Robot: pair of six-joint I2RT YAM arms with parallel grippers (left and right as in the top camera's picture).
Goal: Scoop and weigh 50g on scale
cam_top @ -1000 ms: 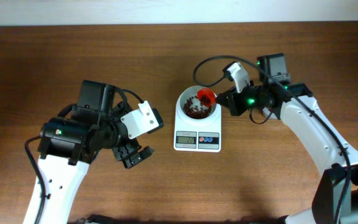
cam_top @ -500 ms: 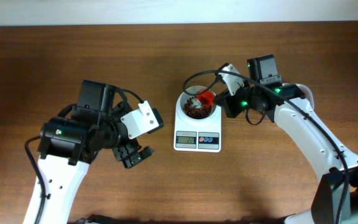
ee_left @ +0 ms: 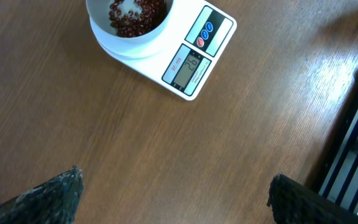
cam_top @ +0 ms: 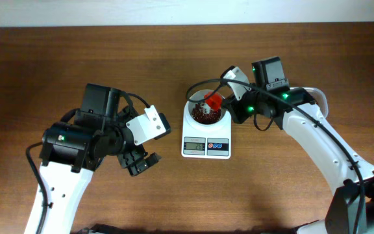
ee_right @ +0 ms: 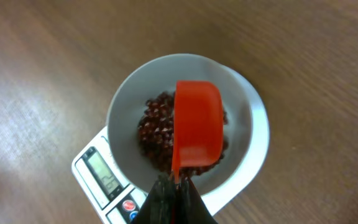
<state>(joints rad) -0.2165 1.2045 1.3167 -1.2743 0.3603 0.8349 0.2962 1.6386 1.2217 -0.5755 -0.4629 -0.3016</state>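
The table (cam_top: pixel 76 65) carries the scale (cam_top: pixel 206 147) directly beneath the right gripper (ee_right: pixel 174 186), and well apart from the left gripper (cam_top: pixel 140 162), whose jaws stand wide apart. The right jaws are clamped on the handle of the orange-red scoop (ee_right: pixel 197 127), its long axis running straight out from the fingertips across the white bowl (ee_right: pixel 129 93). The beans (ee_right: pixel 154 134) lie heaped below it, inside the bowl.

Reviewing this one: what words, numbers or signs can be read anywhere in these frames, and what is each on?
"26": on the grey display of the scale, left wrist view.
Small print beside the display: too small to read.
Marks on the red button and blue button: too small to read.
Display digits in the other views: blurred.
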